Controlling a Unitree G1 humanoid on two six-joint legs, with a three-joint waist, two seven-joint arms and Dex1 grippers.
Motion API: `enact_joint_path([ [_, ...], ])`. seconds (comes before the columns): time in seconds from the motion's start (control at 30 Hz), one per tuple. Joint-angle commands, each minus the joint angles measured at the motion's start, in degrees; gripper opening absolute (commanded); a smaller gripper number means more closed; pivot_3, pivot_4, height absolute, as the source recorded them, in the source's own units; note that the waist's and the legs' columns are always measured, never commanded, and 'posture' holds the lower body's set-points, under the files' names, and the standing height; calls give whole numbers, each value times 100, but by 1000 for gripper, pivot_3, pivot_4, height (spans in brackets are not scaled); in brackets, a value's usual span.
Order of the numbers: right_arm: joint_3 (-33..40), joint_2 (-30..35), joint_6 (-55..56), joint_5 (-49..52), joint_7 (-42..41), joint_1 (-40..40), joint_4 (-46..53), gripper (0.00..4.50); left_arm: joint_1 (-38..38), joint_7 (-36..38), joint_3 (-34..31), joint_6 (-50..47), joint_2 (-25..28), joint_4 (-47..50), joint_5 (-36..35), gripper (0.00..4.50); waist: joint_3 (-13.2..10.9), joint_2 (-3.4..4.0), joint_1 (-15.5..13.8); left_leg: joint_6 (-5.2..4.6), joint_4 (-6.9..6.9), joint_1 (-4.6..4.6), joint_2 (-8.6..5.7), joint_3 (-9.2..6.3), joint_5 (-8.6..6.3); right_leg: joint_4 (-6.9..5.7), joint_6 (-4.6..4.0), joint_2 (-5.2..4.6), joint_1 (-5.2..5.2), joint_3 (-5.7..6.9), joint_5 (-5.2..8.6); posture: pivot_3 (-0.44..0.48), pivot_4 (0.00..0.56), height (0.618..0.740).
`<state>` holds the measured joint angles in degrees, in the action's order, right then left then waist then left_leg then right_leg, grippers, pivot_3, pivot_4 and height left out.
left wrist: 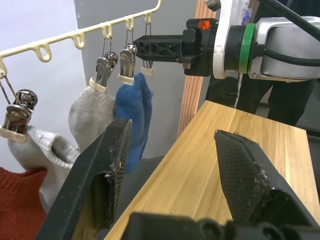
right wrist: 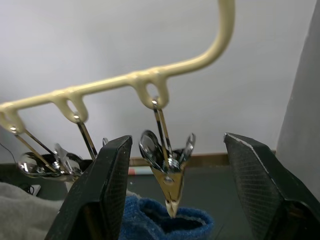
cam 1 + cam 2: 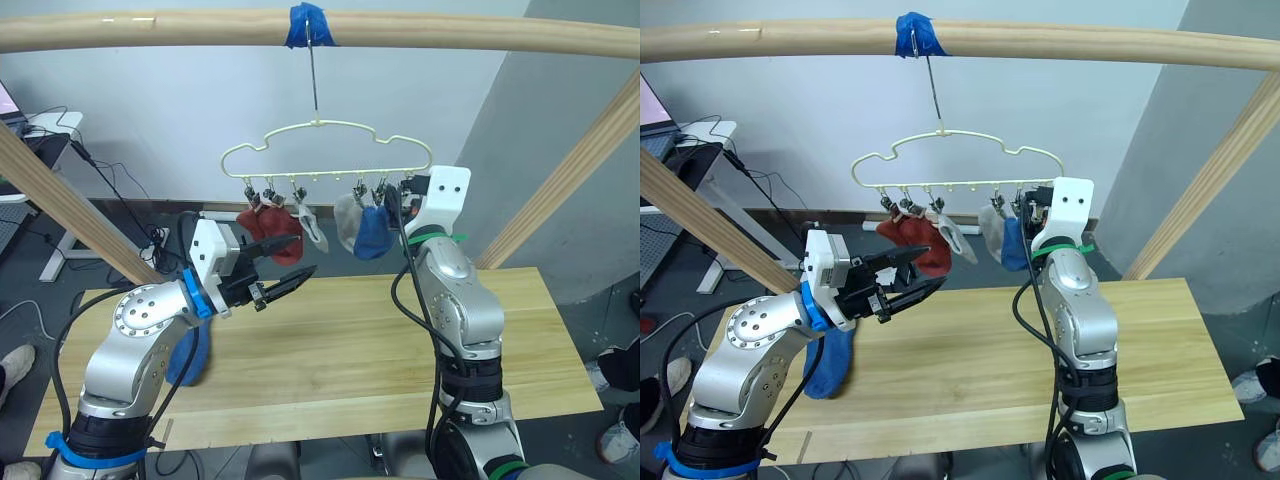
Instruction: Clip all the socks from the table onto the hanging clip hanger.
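The cream-yellow clip hanger (image 3: pixel 325 150) hangs by its hook from the top pole. Clipped on it are two rust red socks (image 3: pixel 268 232), two light grey socks (image 3: pixel 346 220) and one blue sock (image 3: pixel 373 232). A second blue sock (image 3: pixel 830 362) lies at the table's (image 3: pixel 340 350) left end, partly hidden under my left arm. My left gripper (image 3: pixel 305 254) is open and empty, held above the table just below the red socks. My right gripper (image 2: pixel 177 141) is raised at the hanger's right end, open, with the bare end clip (image 2: pixel 167 172) between its fingers.
A round wooden pole frame surrounds the table: a top pole (image 3: pixel 420 32) with blue tape (image 3: pixel 307 25) at the hook, and slanted poles at left (image 3: pixel 70 210) and right (image 3: pixel 575 175). A desk with cables stands at back left. A person's shoe (image 3: pixel 15 365) rests on the floor at left.
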<state>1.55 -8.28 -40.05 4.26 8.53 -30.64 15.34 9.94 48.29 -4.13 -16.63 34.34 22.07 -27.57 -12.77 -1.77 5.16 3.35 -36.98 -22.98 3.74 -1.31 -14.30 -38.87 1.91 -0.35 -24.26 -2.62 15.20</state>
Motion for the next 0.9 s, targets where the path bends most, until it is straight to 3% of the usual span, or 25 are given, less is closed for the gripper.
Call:
enact_joint_path([
  [0.03, 103, -263, -65, 183, 158, -222, 323, 3041, 57, 11, 3, 86, 2, 83, 16, 2929, 0, 0, 0, 0, 0, 0, 0, 0, 0, 0, 0, 0, 0, 1, 0, -125, 203, 740],
  [0.9, -94, -424, -115, 790, 566, -246, 554, 3041, 43, 42, 11, 111, -14, 38, 50, 2929, -1, 1, 4, 0, 1, 0, 0, 0, 0, 0, 0, 0, -2, 0, 1, -125, 206, 740],
])
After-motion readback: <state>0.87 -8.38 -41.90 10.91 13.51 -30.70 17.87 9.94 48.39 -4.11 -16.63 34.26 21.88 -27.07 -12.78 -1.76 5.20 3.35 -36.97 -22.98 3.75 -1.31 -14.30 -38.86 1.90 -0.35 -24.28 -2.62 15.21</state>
